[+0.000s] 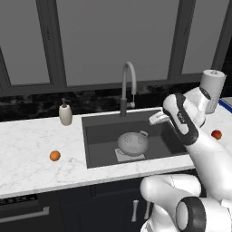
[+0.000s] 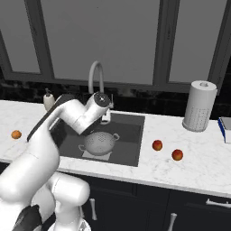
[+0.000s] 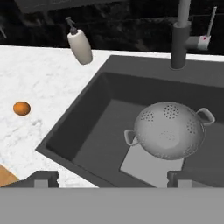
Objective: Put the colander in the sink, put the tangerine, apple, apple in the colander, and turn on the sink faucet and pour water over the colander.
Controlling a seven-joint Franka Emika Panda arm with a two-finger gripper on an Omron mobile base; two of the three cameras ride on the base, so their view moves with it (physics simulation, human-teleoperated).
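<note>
**Q:** Where's everything sitting?

**Me:** Colander point(image 3: 169, 130) is down in the sink point(image 3: 87, 127), and it looks open side up to me. Tangerine point(image 1: 55, 156) is out on the counter to the left, both apples point(image 2: 157, 145) to the right.

**Q:** Gripper?

**Me:** Gripper point(image 1: 156, 118) is spread wide and empty above the basin. My take: fruit dropped in that bowl just stays in.
</note>
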